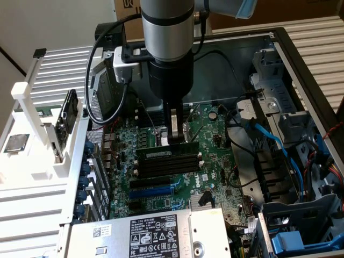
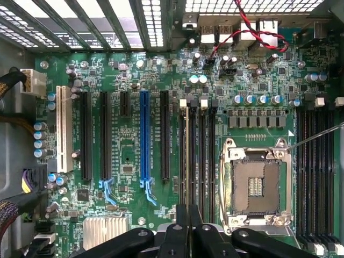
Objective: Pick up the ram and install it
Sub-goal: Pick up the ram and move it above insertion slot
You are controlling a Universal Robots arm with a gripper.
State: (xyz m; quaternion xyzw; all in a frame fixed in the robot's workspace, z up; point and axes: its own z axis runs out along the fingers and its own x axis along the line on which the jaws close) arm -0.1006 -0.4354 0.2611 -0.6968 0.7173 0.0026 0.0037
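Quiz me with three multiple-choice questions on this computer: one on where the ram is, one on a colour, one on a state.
1. Where is the ram?
A) on the white rack
B) at the memory slots, under the gripper
C) on the power supply

2. What colour is the odd long card slot?
A) red
B) blue
C) yellow

3. How is the processor socket?
A) bare
B) under a fan
C) taped over

Answers:
1 B, the stick lies along the slots right below the gripper.
2 B, it shows blue beside black ones.
3 A, its contacts show inside the metal frame.
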